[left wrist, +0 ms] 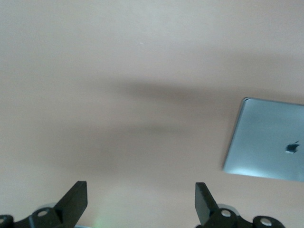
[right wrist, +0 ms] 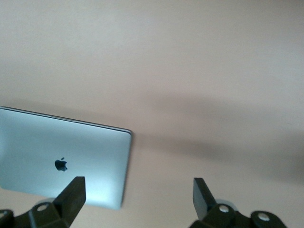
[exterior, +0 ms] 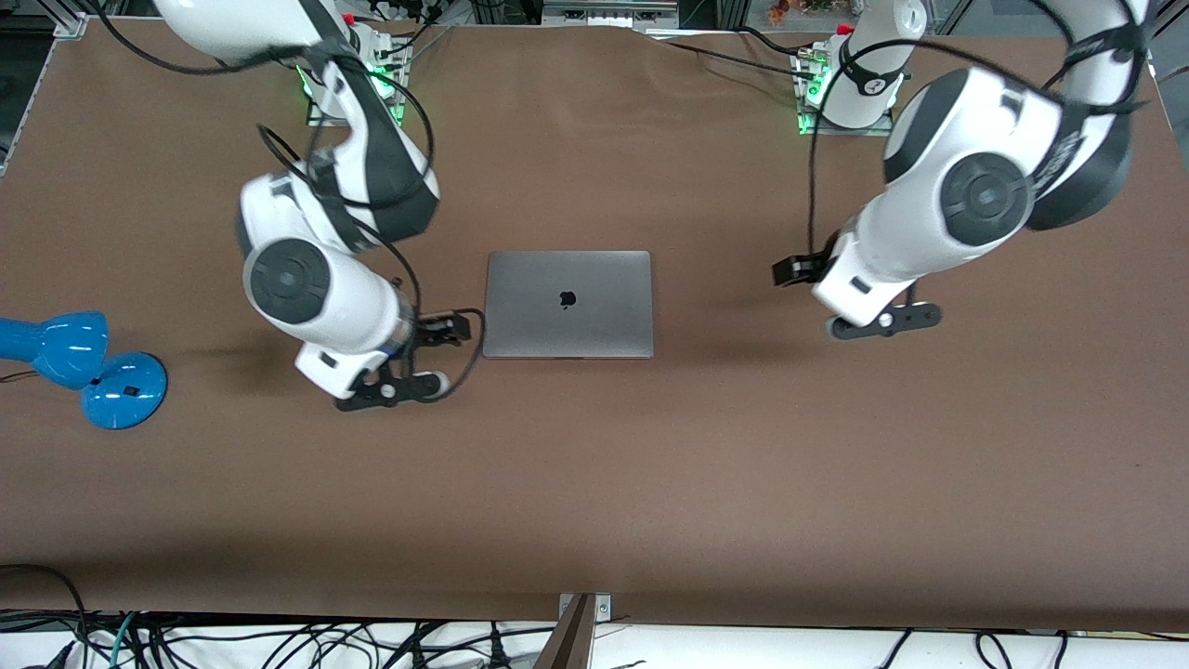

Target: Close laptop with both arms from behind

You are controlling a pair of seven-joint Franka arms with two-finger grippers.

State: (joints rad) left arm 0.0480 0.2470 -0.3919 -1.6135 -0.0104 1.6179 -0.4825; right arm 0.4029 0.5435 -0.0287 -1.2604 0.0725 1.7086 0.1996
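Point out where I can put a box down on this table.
Most room: the bare strip of table nearer the camera than the laptop. Also free: between laptop and the bases. Crowded: beside the laptop, under the open right gripper and open left gripper; the lamp fills the right arm's end.

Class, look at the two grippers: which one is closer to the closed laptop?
The right gripper, open just beside the laptop at its edge. The left gripper, also open, is over bare table farther off.

Grey laptop (exterior: 568, 304) with a black logo (exterior: 568, 298); brown table (exterior: 650, 465); white-and-dark-grey arms, black grippers; glossy blue lamp (exterior: 84, 367) at the edge.
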